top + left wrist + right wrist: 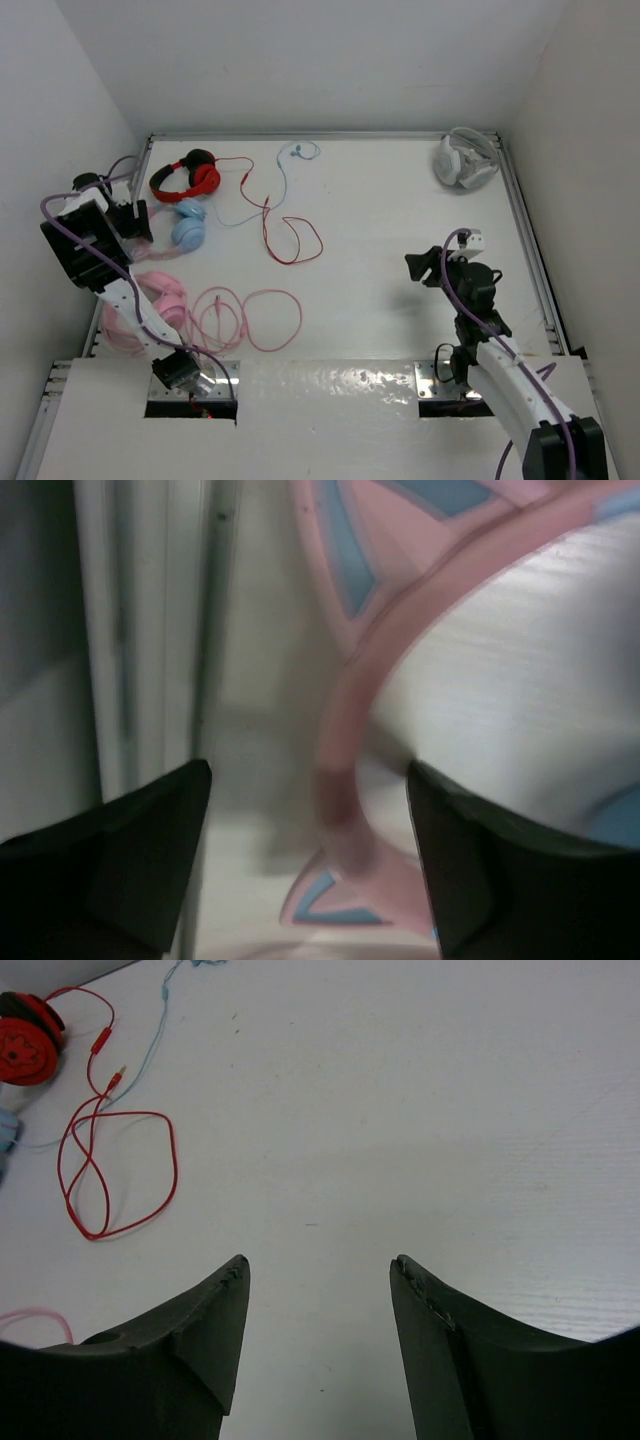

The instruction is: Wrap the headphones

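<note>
The headphones (pixel 187 225) lie at the back left of the table, two light blue ear cups side by side. Their thin light blue cable (pixel 283 172) runs off to the back. My left gripper (pixel 130 218) sits just left of the cups. In the left wrist view the pink headband (pixel 340 750) and one cat ear (pixel 335 905) stand between the gripper's (pixel 308 780) spread fingers (pixel 150 860), with a gap on each side. My right gripper (pixel 425 268) hangs open over bare table at mid right, nothing between its fingertips (pixel 318 1265). The blue cable (pixel 150 1040) shows far off in the right wrist view.
Red-and-black headphones (pixel 185 178) lie behind the blue ones, their red cable (pixel 285 235) looping toward the middle. All-pink headphones (pixel 160 300) with a coiled pink cable (pixel 250 320) lie at front left. White headphones (pixel 465 160) sit at back right. The table's left rail (pixel 150 630) runs close by the left gripper.
</note>
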`<state>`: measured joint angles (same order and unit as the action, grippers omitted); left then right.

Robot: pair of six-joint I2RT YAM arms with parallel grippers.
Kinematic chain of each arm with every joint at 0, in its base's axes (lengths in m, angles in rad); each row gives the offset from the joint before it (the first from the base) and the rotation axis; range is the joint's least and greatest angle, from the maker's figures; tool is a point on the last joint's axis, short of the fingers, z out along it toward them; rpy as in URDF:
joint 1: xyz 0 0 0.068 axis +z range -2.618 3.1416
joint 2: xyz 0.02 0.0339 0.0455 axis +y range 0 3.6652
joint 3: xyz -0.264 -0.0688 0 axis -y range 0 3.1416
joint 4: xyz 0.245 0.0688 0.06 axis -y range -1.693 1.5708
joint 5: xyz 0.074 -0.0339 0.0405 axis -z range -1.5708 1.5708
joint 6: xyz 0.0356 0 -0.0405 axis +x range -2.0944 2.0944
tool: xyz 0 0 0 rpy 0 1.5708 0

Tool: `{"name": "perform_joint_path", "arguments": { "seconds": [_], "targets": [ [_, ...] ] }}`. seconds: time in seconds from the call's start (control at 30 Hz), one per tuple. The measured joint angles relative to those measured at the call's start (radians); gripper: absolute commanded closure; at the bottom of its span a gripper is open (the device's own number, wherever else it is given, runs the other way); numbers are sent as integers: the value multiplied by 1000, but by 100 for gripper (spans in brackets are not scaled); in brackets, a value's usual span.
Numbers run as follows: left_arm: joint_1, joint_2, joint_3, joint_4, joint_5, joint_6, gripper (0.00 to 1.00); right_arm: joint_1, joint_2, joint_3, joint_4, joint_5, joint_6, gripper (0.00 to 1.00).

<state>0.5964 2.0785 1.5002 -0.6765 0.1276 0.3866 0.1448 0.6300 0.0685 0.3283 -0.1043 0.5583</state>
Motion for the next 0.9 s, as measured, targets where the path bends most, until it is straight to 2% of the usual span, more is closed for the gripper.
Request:
{"name": "perform_joint_path", "arguments": {
  "seconds": [0.1, 0.13, 0.17, 0.2, 0.27, 0.3, 0.53, 0.77, 0.87, 0.9],
  "targets": [
    [-3, 34, 33, 7, 23, -5, 40, 41, -1, 0, 0, 43, -11, 44],
    [-5, 50, 55, 3, 28, -3, 50, 54, -1, 0, 0, 55, -14, 45],
    [-5, 64, 77, 3, 31, -1, 56, 70, -2, 1, 0, 74, -17, 46],
    [-5, 71, 88, 11, 34, -4, 76, 82, -2, 2, 0, 87, -19, 47],
    [-3, 74, 92, 38, 11, 8, 95, 111, -2, 5, -1, 124, -27, 52],
    [2, 75, 92, 61, 6, 9, 100, 127, -1, 8, -1, 140, -31, 52],
    [6, 20, 6, 105, 75, 40, 100, 224, 52, 56, 0, 243, -71, 55],
    [-24, -145, -87, -83, 177, 136, 100, 295, 156, 114, 7, 275, -138, 55],
    [-74, -267, -93, -136, 177, 177, 100, 304, 184, 133, 14, 249, -183, 54],
    [-102, -304, -93, -144, 180, 185, 100, 305, 192, 142, 14, 239, -201, 51]
  ]
}}
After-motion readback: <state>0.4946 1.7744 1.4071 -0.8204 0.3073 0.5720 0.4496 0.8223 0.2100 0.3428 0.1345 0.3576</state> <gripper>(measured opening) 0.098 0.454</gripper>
